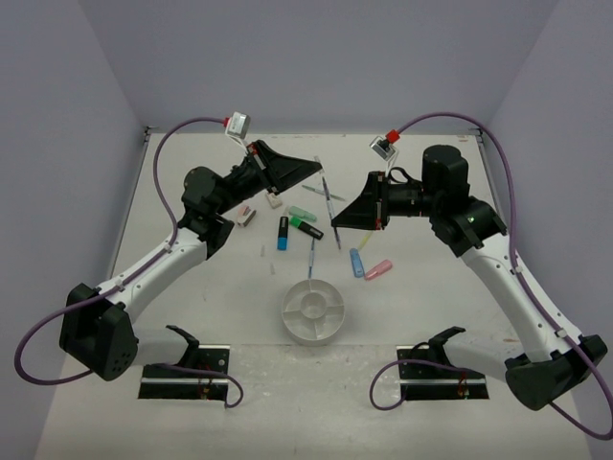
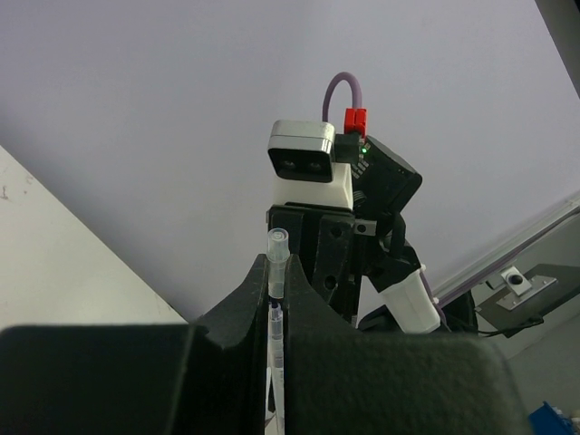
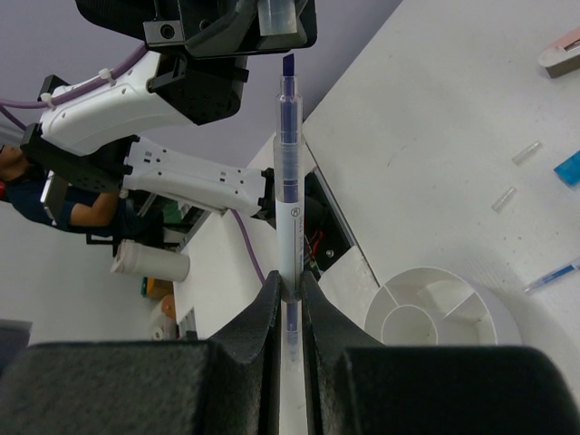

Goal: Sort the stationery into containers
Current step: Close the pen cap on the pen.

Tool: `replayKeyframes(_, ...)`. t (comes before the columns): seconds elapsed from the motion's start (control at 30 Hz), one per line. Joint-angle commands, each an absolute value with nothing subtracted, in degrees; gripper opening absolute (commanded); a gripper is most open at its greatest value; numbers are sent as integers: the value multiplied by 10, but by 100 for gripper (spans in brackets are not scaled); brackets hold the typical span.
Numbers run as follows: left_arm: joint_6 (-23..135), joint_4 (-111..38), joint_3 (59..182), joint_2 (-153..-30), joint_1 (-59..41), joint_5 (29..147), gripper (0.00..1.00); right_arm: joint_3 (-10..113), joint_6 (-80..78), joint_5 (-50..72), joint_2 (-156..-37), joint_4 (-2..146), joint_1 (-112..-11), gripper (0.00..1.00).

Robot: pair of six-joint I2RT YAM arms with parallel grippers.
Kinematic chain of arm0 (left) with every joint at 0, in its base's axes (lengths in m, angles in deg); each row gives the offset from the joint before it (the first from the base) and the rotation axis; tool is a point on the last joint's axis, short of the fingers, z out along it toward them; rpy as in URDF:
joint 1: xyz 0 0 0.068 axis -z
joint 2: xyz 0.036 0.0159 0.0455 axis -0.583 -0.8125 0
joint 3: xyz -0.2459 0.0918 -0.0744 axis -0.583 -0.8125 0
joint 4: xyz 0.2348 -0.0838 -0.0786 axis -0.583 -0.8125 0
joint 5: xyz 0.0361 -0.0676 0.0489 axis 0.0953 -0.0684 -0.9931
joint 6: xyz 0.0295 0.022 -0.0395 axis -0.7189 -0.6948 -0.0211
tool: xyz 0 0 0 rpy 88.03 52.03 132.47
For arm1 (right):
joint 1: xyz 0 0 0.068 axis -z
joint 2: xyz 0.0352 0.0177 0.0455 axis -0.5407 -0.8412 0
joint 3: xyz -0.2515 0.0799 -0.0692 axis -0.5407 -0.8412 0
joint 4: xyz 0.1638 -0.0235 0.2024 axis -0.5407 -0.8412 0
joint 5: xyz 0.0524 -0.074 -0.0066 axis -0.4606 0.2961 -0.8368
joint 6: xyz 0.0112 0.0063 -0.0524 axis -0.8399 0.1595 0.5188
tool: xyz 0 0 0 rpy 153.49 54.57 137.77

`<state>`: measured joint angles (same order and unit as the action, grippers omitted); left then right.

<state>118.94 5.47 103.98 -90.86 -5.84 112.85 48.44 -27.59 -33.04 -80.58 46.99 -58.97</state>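
Note:
My right gripper (image 1: 336,223) (image 3: 290,294) is shut on a white pen (image 3: 289,190) with a blue tip, held in the air and pointing at my left gripper (image 1: 316,166) (image 2: 277,290). My left gripper is shut on the pen's clear cap (image 2: 277,261) (image 3: 276,14). The cap sits just off the bare tip. The white divided dish (image 1: 312,331) (image 3: 485,304) stands below at the table's middle front. On the table lie green (image 1: 302,213), black (image 1: 307,229), blue (image 1: 283,233) (image 1: 356,262) and pink (image 1: 378,269) highlighters, a blue pen (image 1: 312,257) and erasers (image 1: 246,217) (image 1: 275,200).
Two small clear caps (image 3: 526,152) (image 3: 503,198) lie loose on the table left of the highlighters. The arm bases and two black mounts (image 1: 187,369) (image 1: 445,374) stand at the near edge. Grey walls close in the table on three sides.

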Motion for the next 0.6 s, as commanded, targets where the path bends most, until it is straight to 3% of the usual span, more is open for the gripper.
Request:
replayKeyframes(0.0,1191,81,1044,-911,-54,1135,0,517,-268,-324,-809,470,-592,0)
replayKeyframes(0.57,1197,77,1042,-910,-40,1151,0,553,-261,-301,-833,456,-592,0)
